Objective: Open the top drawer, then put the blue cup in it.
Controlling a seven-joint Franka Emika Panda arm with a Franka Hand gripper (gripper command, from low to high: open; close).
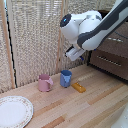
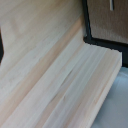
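The blue cup (image 1: 65, 78) stands upright on the wooden table, its handle toward the exterior view's left. My gripper (image 1: 75, 54) hangs above it and a little to the exterior view's right, apart from it; its fingers are too blurred to read. The dark brown dresser (image 1: 112, 62) stands at the exterior view's right. A strip of the top drawer (image 1: 118, 44) shows under my arm and looks closed, its handle in view. The wrist view holds bare tabletop, a corner of the dresser (image 2: 107, 22) and no cup.
A pink mug (image 1: 45, 82) stands just beside the blue cup, on the exterior view's left. A small orange block (image 1: 78, 87) lies on the cup's other side. A white plate (image 1: 14, 111) sits at the near left. A woven screen (image 1: 35, 35) backs the table.
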